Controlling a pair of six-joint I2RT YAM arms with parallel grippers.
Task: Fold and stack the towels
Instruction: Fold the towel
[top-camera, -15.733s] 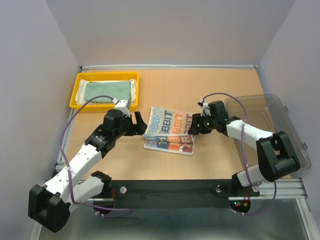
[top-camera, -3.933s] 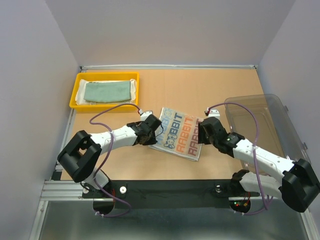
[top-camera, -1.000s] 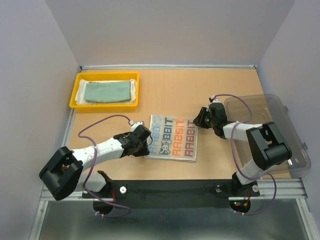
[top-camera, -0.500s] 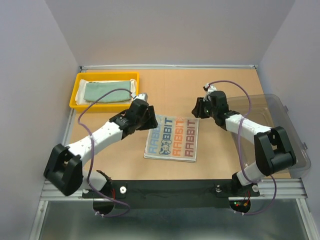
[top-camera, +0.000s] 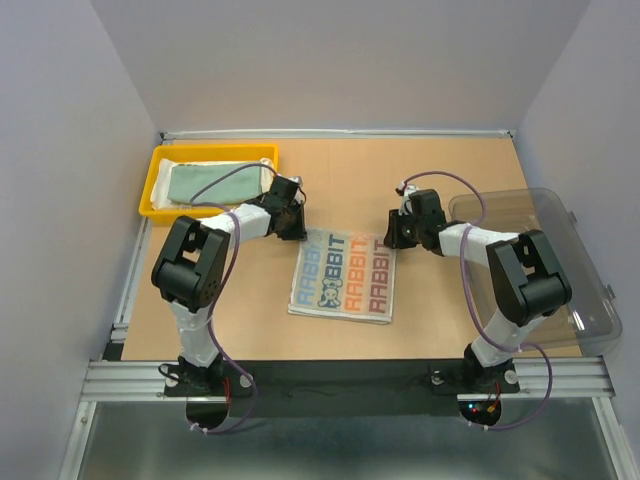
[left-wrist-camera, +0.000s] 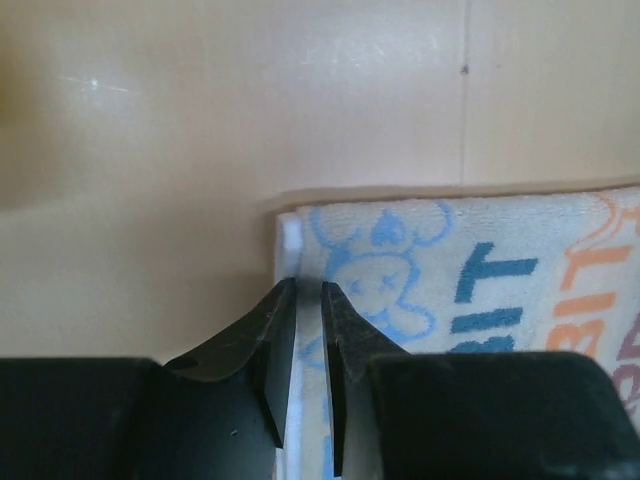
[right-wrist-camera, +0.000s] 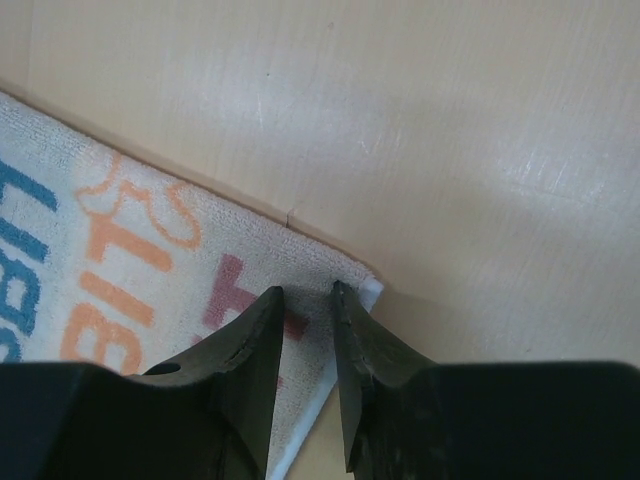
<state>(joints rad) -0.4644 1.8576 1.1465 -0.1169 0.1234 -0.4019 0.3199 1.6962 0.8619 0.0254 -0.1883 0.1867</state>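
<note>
Though unclear overhead, towel (left-wrist-camera: 480, 270) between fingers (left-wrist-camera: 270, 350).

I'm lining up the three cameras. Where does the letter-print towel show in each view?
Top external: the printed towel lies folded flat near the picture's centre.
Left wrist: its corner fills the lower right.
Right wrist: its other far corner fills the lower left.
Shared landmark: the orange lettering, visible in all three.
</note>
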